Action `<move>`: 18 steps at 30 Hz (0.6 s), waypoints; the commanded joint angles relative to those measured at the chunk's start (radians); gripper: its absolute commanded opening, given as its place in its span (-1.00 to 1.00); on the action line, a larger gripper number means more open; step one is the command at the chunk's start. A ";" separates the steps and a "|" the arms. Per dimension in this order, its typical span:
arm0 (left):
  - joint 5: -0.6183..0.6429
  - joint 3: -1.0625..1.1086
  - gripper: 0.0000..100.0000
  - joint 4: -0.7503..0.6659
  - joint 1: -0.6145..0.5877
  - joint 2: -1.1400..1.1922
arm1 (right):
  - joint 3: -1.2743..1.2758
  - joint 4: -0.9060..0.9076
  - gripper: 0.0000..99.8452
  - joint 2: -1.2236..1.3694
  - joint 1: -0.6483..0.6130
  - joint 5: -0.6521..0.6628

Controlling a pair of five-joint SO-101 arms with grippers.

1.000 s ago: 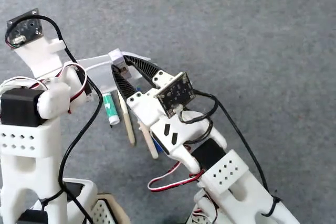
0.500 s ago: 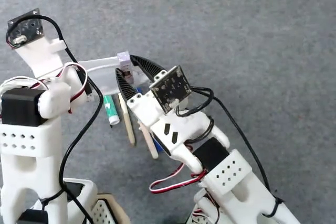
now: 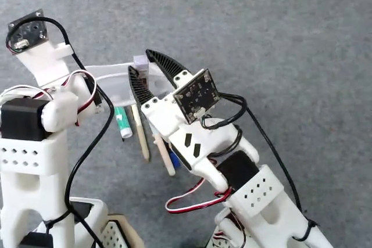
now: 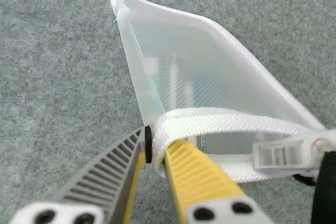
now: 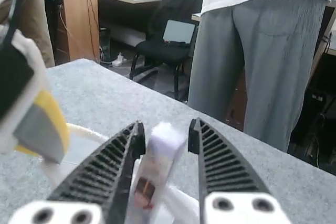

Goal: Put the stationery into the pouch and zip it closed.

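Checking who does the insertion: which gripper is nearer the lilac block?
Right. The right gripper straddles the lilac block, jaws open. The left gripper is farther off, clamped on the strap of the pouch.

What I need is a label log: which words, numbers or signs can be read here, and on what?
No text can be read in any view.
On the lavender block: a dark label patch, too blurred to read.
On the green tube: print too small to read.
On the pouch, at its zip tab: fine lines, no letters that can be made out.
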 commanded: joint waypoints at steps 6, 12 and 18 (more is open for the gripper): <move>-0.006 -0.018 -0.94 0.006 -0.013 -0.021 | -0.107 0.121 -0.70 -0.050 -0.021 0.014; -0.006 -0.019 -0.94 0.005 -0.073 -0.018 | -0.142 0.233 -0.71 -0.131 -0.021 0.014; -0.006 -0.062 -0.94 0.005 -0.082 -0.018 | -0.136 0.404 -0.71 -0.191 -0.021 0.014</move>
